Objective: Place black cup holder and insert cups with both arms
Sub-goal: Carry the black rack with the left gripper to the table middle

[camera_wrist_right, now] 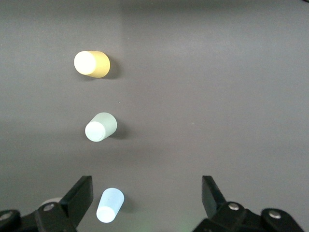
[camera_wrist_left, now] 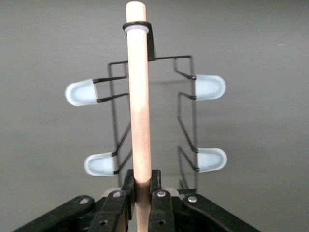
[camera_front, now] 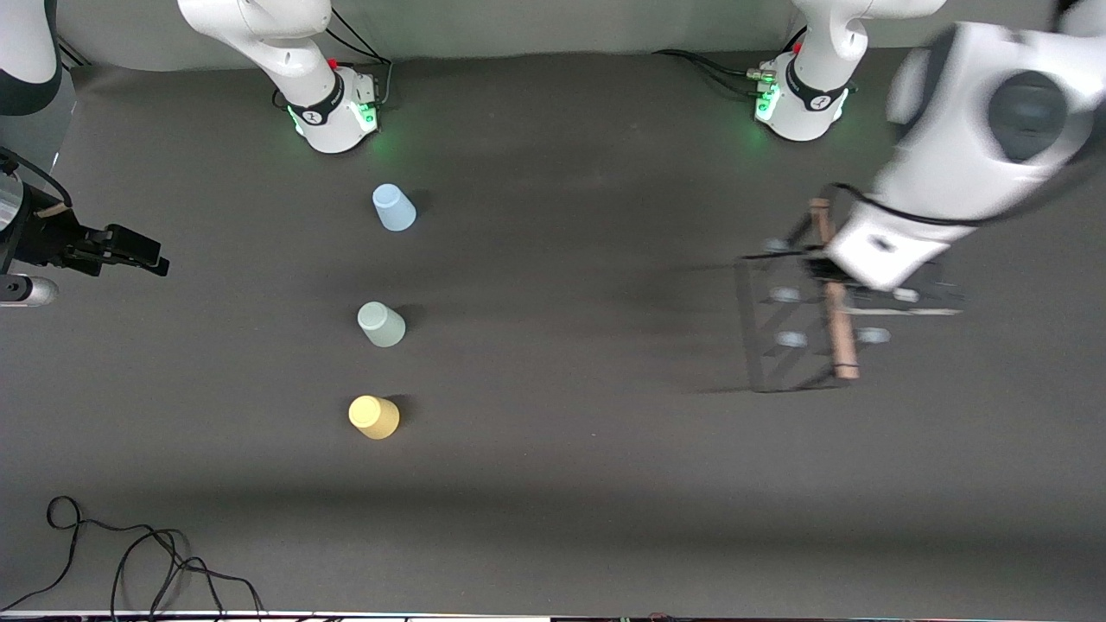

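The left end effector is clamped on the light wooden rod handle of the black cup holder, holding the rack over the worktop toward the left arm's end. In the front view the arm's white wrist covers the grasp and part of the rack; the base is well clear of the worktop. The left wrist view shows four pale-tipped pegs flanking the rod, and its lower edge cuts off the rest.

The right end effector hangs with its fingers spread wide and empty, over the worktop at the right arm's end. The light blue cup shows between those fingers, with the pale green cup and the yellow cup lined up past it. All three stand upside down and well apart from the rack. A tangle of black cable lies cut off at the front camera's edge of the worktop.
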